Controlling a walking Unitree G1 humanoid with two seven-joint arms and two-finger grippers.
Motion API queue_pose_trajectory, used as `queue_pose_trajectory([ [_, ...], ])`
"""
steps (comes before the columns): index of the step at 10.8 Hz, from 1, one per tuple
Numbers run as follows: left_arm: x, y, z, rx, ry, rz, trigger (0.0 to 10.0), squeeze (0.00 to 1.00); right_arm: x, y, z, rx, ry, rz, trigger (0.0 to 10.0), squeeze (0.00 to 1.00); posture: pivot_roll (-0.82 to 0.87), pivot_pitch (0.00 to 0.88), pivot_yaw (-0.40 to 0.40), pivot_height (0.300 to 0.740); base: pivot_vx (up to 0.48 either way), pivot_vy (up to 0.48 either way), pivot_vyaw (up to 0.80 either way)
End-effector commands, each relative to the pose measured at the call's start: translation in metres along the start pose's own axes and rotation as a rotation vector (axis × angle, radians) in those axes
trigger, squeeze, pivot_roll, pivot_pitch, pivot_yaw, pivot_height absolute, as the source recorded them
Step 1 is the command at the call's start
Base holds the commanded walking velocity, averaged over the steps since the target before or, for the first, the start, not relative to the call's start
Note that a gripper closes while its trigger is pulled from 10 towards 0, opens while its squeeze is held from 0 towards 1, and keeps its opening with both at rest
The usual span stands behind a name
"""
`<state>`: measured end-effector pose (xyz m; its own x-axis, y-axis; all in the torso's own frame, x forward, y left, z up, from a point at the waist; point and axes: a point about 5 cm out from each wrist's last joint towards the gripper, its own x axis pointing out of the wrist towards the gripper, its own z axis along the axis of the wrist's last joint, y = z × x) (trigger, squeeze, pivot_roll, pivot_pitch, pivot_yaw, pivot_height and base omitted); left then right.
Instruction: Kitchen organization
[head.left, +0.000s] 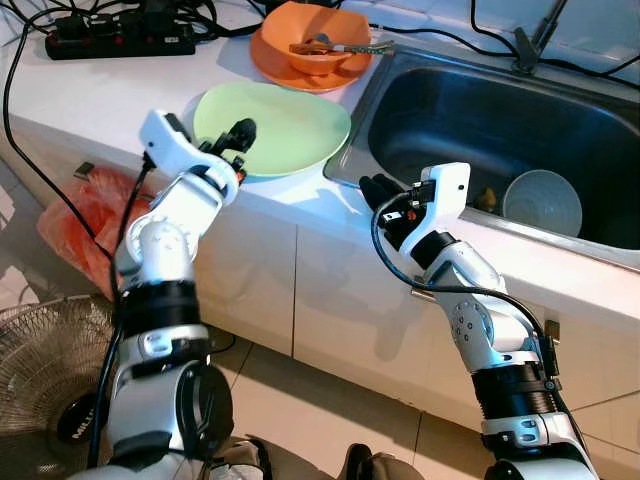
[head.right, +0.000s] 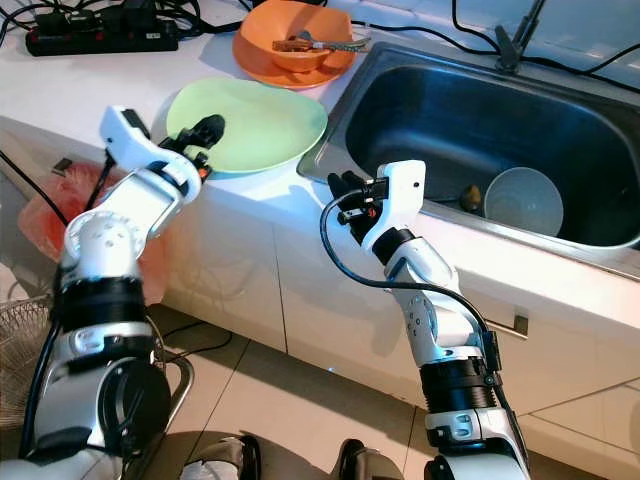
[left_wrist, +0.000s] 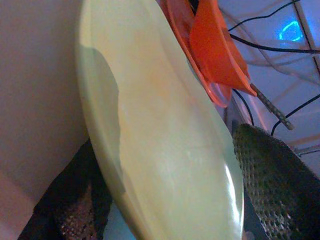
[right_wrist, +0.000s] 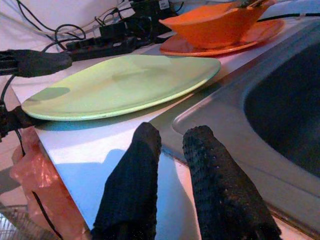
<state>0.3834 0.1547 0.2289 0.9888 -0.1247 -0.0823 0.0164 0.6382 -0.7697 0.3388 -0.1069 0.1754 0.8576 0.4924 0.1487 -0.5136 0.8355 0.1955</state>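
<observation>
Green plate (head.left: 275, 125) sits on counter (head.left: 90, 95) beside sink (head.left: 480, 120). Left gripper (head.left: 232, 142) fingers apart, straddling its near rim. Looks rigid, slick, breakable; rim is the hold. Right gripper (head.left: 383, 192) slightly apart, empty.

White counter (head.left: 100, 95) bears green plate (head.left: 285, 125), orange plate (head.left: 275, 62), power strip (head.left: 120, 42).

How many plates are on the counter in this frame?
2: a green plate at the counter's front edge with the left gripper at its rim, and an orange plate behind it, under an orange bowl.
</observation>
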Motion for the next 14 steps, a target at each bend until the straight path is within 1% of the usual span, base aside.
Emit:
queue_pose_trajectory([
  [1,0.003,-0.001,-0.006,-0.015,0.019,0.015,10.0,0.0,-0.004,-0.003,0.0,0.0,0.0,-0.017,10.0,0.0,0.01,0.151,-0.031,0.74,0.0,0.0,0.0],
  [3,0.007,-0.002,-0.008,-0.018,0.019,0.031,10.0,0.0,-0.005,-0.003,0.0,0.001,0.002,-0.018,10.0,0.0,0.01,0.154,-0.03,0.74,0.0,0.0,0.0],
  [4,0.007,-0.004,-0.01,-0.011,0.02,0.03,4.5,0.0,-0.005,-0.003,0.001,0.002,0.0,-0.019,10.0,0.0,0.01,0.155,-0.029,0.74,0.0,0.0,0.0],
  [5,0.007,-0.004,-0.01,0.003,0.016,0.03,0.0,0.0,-0.005,-0.004,0.001,0.001,0.0,-0.022,10.0,0.0,0.01,0.156,-0.029,0.74,0.0,0.0,0.0],
  [7,0.007,-0.007,-0.009,0.02,0.005,0.023,0.0,0.0,-0.004,-0.003,0.0,0.003,0.003,-0.022,10.0,0.0,0.01,0.156,-0.029,0.74,0.0,0.0,0.0],
  [11,0.005,-0.01,-0.014,0.023,0.011,0.018,0.0,0.0,-0.004,-0.003,0.0,0.004,0.005,-0.023,10.0,0.0,0.02,0.159,-0.032,0.74,0.0,0.0,0.0],
  [14,0.002,-0.017,-0.017,0.03,0.01,0.003,0.0,0.0,-0.003,-0.003,0.0,0.003,0.006,-0.021,10.0,0.0,0.02,0.156,-0.032,0.74,0.0,0.0,0.0],
])
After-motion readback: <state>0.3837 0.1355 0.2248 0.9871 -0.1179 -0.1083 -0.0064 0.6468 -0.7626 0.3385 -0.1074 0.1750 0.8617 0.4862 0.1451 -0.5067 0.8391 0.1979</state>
